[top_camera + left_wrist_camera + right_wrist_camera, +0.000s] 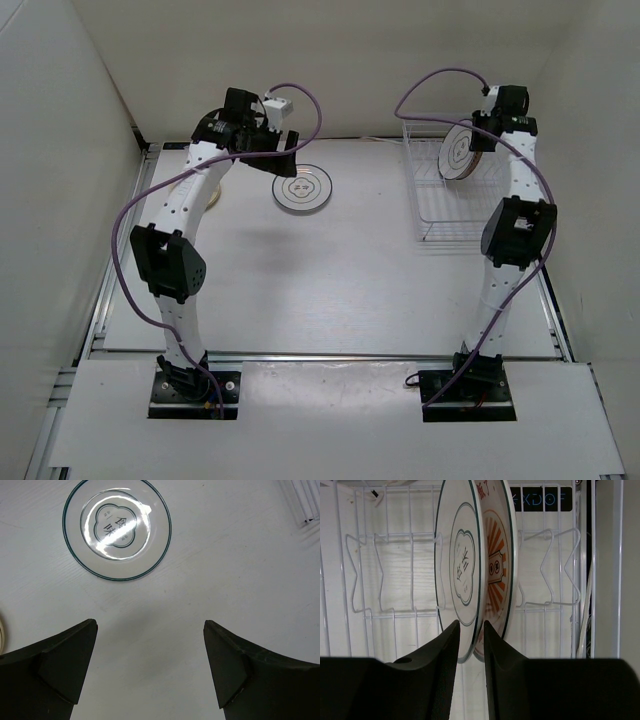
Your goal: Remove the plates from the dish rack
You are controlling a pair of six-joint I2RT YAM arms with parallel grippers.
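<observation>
Right claw: closed on the rim of the upright ringed plate, one finger against each face, with only the plate's thickness between the tips.

Upright ringed plate: on edge among the bars of the rack; white with dark rings and a clover outline around some characters; nearly edge-on from the right wrist.

Sunburst plate: also on edge in the rack, directly behind the gripped plate and almost touching it; orange rays around the centre; outside the grip and partly hidden by one finger.

Rack: white wire with thin upright bars and wavy dividers, at the far right of the worktop.

Left claw: fingers spread wide with nothing between them, hanging over bare worktop at the far left-centre.

Flat ringed plate: lying face up on the worktop just beyond the left claw and not touching it; same rings and clover outline, with glare across the middle.

Tan plate: on the worktop left of the flat ringed plate, mostly hidden behind the left arm from above; only a sliver of rim at the edge of the left wrist view.

Spacing: flat ringed plate well apart from the rack, with open worktop between.
</observation>
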